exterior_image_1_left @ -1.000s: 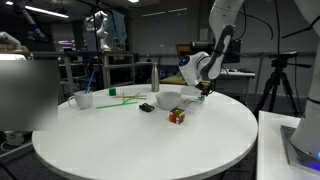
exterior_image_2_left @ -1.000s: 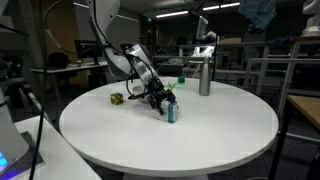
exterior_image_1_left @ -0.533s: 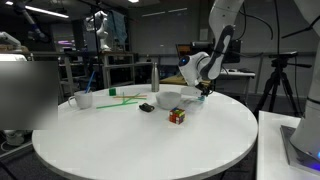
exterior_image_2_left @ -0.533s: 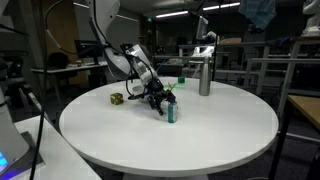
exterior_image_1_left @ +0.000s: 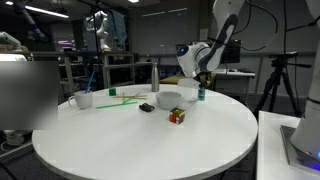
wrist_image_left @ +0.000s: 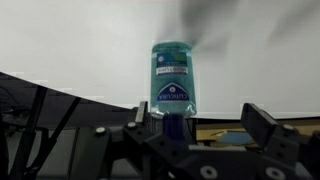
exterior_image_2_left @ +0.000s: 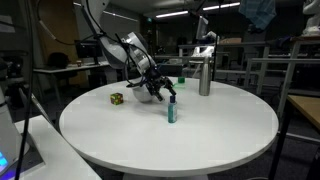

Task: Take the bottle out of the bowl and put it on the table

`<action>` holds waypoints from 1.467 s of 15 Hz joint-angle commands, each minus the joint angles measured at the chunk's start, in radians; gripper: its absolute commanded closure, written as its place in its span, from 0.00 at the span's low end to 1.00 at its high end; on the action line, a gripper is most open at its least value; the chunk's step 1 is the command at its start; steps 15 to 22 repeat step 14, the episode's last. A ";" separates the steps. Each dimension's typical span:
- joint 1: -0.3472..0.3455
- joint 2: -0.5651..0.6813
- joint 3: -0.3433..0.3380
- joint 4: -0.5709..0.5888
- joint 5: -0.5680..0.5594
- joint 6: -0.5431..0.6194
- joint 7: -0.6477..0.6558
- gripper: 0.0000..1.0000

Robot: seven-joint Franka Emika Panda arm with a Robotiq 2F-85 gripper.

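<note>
The tiny blue-green bottle [exterior_image_1_left: 201, 93] stands upright on the white round table [exterior_image_1_left: 130, 145], beside the small white bowl [exterior_image_1_left: 170, 99]. It also shows standing free in an exterior view [exterior_image_2_left: 171, 111], with the bowl [exterior_image_2_left: 141, 96] behind it on the table [exterior_image_2_left: 210, 140]. My gripper [exterior_image_1_left: 204, 75] hangs just above the bottle, open and empty, apart from it [exterior_image_2_left: 164, 91]. In the wrist view the picture is upside down: the bottle [wrist_image_left: 172, 80] stands beyond my open fingers [wrist_image_left: 200, 123].
A coloured cube [exterior_image_1_left: 177, 116] [exterior_image_2_left: 116, 98] and a small black object [exterior_image_1_left: 146, 108] lie near the bowl. A tall grey metal bottle [exterior_image_1_left: 155, 77] [exterior_image_2_left: 204, 75] and a white cup with a blue stick [exterior_image_1_left: 85, 99] stand further off.
My gripper has risen away from the bottle. The bottle stays standing on the table.
</note>
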 commanded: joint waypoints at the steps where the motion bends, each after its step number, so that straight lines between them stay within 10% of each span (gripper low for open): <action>1: 0.006 -0.190 0.050 -0.094 0.099 -0.101 -0.120 0.00; 6: 0.009 -0.405 0.115 -0.167 0.331 -0.067 -0.450 0.00; 22: 0.011 -0.393 0.122 -0.155 0.311 -0.093 -0.421 0.00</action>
